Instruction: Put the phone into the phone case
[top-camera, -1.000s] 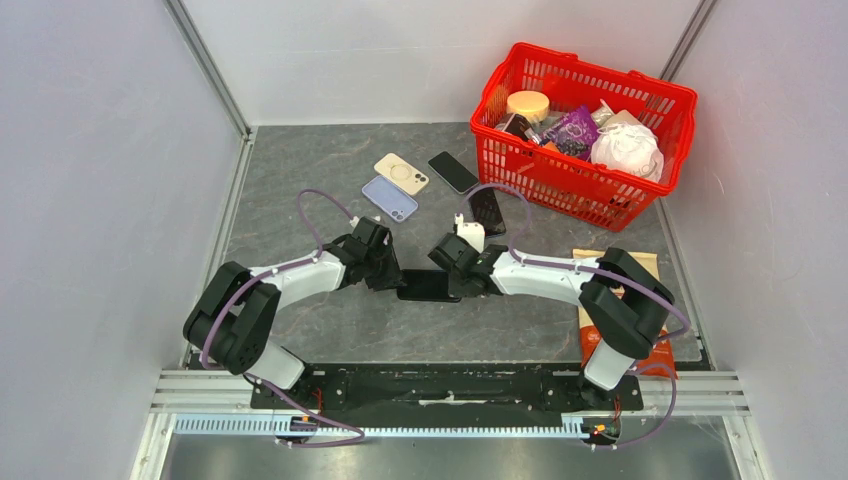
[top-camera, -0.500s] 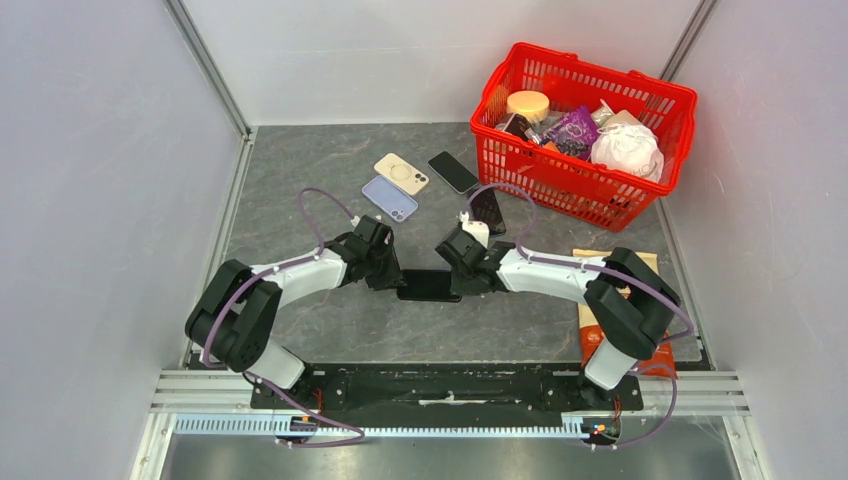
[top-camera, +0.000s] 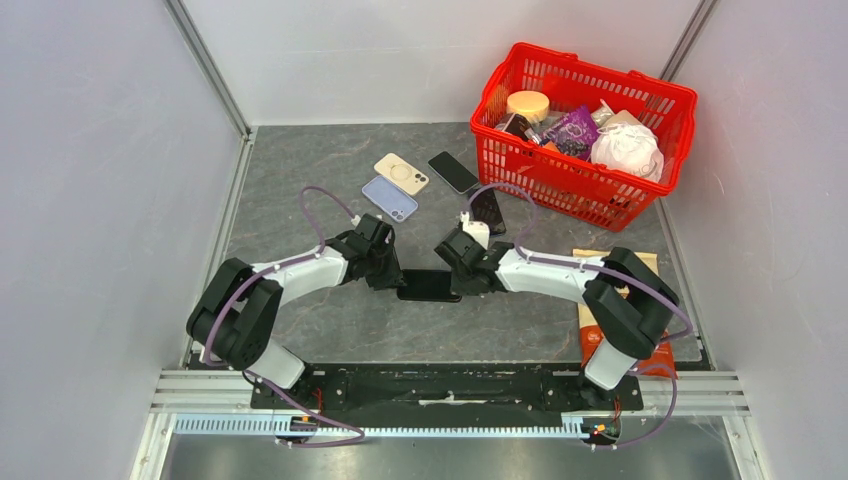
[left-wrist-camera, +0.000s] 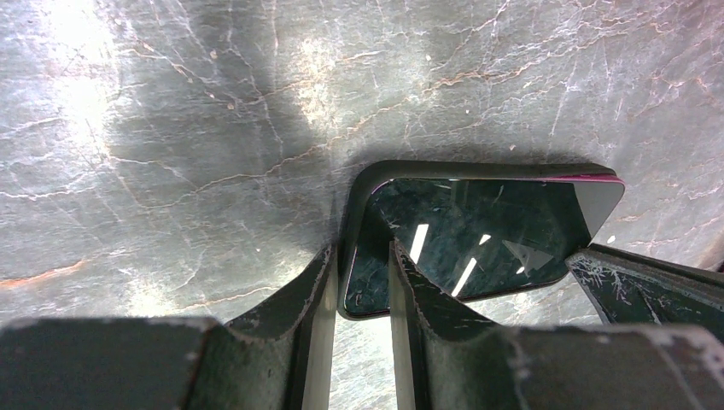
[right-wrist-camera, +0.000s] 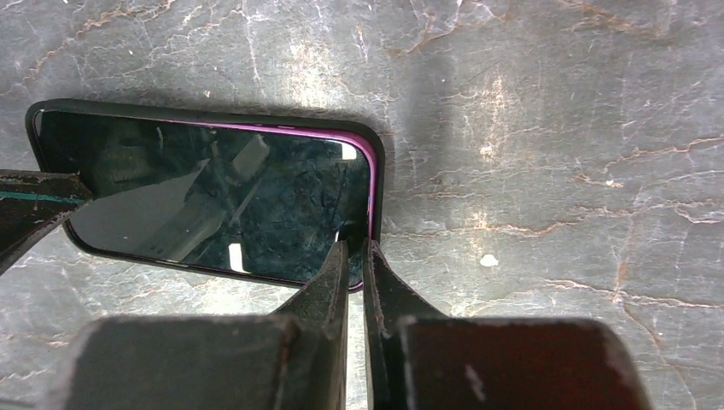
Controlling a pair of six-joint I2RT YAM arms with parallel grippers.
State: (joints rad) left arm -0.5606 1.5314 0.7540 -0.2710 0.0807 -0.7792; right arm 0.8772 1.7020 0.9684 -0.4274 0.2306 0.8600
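**Phone lies in its case, gripped at both ends**

Phone, screen up, rests inside the black phone case on the grey table, nearer the arm bases than the red basket. A purple edge shows along the rim. The left gripper pinches the case's end farthest from the basket. The right gripper, jaws nearly together, nips the rim at the nearer end.
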